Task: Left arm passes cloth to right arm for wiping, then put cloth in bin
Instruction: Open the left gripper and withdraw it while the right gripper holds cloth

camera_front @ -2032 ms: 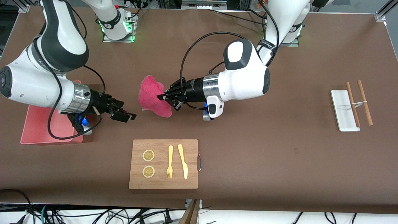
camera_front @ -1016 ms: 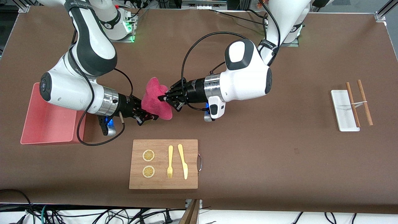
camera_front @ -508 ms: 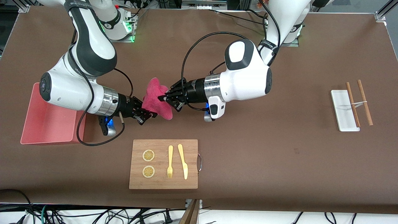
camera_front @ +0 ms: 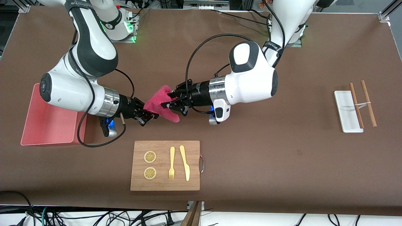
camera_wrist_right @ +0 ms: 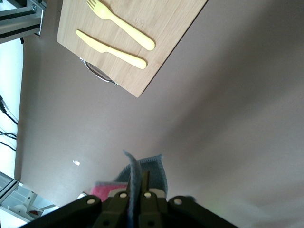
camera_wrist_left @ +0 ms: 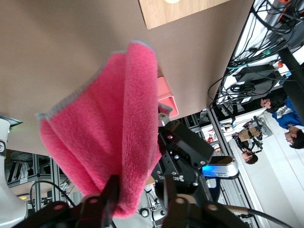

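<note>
Right now the cloth (camera_front: 160, 103) hangs in the air over bare tabletop, stretched between the two grippers, farther from the front camera than the wooden board (camera_front: 165, 165) and toward the right arm's end of the table. The right gripper (camera_front: 151, 115) is clenched on one edge of it: in the right wrist view the grey-edged fabric (camera_wrist_right: 142, 173) is pinched between fingers pressed tight together. The left gripper (camera_front: 167, 101) sits at the cloth's other side; in the left wrist view the pink folds (camera_wrist_left: 109, 142) drape over and between its fingers (camera_wrist_left: 107, 199), which look spread apart, though the front view does not settle whether they have fully let go, so I cannot tell for certain. By my reading, the handover is at its last stage: the right arm has its grip and the left arm has only to release and pull clear. No wiping appears done yet, and the bin (camera_front: 50, 119), which sits on the table under the right arm's forearm, shows no cloth in the part that is visible. Wiping and then dropping the cloth into that bin are both left. On the board lie two lemon slices (camera_front: 150, 157), a yellow fork (camera_front: 171, 163) and a yellow knife (camera_front: 185, 162); a white tray (camera_front: 345, 110) with chopsticks (camera_front: 368, 103) rests well apart, toward the left arm's end.
</note>
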Controlling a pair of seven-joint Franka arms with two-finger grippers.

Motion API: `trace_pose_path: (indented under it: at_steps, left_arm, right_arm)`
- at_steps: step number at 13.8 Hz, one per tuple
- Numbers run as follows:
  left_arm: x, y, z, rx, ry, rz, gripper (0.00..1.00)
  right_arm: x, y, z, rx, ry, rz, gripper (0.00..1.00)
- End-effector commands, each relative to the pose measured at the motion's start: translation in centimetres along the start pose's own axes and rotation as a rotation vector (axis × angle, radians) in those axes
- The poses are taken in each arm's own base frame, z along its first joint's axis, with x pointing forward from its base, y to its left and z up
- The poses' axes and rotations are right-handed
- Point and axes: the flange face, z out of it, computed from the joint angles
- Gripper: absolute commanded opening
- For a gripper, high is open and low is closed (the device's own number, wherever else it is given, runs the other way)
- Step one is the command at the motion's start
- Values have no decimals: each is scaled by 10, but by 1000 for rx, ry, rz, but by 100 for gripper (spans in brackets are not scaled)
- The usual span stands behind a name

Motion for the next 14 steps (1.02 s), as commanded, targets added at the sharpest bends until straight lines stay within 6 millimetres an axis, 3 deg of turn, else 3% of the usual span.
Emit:
trace_pose_path:
  at_steps: [1, 5, 6, 8, 11, 13, 14]
  left_arm:
    - [3, 14, -18, -26, -2, 15, 100]
    - [18, 23, -53, 38, 140, 107, 100]
    - [29, 27, -73, 77, 139, 90, 100]
    - [73, 33, -128, 191, 170, 49, 100]
    - [130, 25, -222, 429, 253, 290, 100]
    - [142, 11, -273, 578, 326, 425, 100]
    - [133, 2, -291, 665, 362, 470, 100]
  right_arm:
    - [1, -3, 0, 9, -14, 3, 0]
    - [6, 0, 11, -11, -16, -17, 0]
    - [7, 1, 18, -21, -19, -24, 0]
    - [1, 1, 39, -53, -25, -36, 0]
    - [-23, 1, 83, -110, -50, -61, 0]
    - [-37, 4, 113, -150, -67, -72, 0]
    - [-44, 6, 128, -169, -75, -79, 0]
